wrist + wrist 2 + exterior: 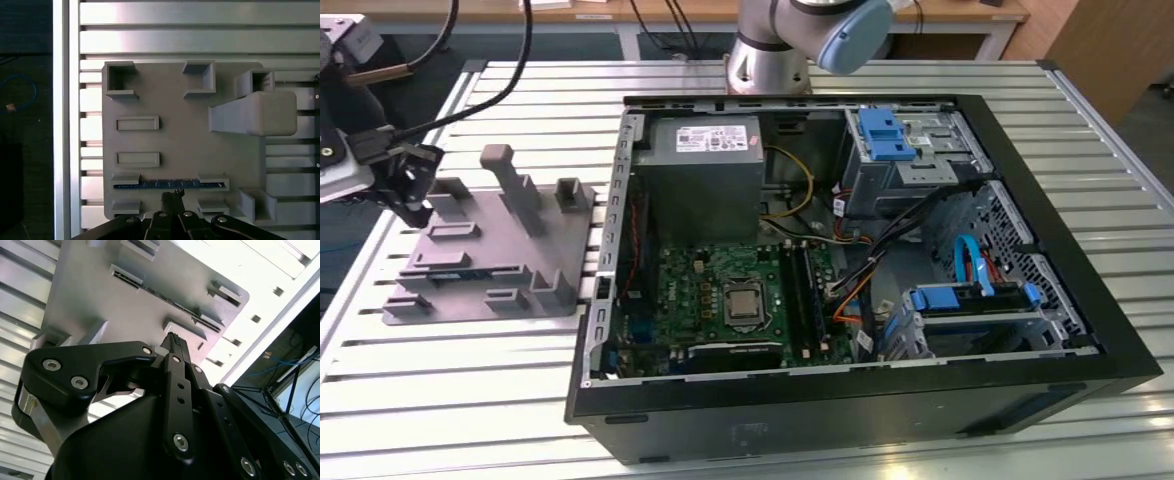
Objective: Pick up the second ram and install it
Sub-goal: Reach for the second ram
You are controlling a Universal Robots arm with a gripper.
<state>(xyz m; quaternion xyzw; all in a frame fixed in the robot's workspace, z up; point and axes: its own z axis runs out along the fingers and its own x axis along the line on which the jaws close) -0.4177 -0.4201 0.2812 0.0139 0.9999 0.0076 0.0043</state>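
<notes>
Second ram (170, 185) is sitting on edge in a slot of the grey tray (185, 145), and we're not gripping it. Our gripper (172, 196) points down at the tray with its fingertips pressed together and nothing between them. In the first wrist view they're just beside the stick's long edge; can't tell if they touch. In the exterior view our arm reaches way out to the exterior view's left, well apart from the open PC case (1067, 330).
</notes>
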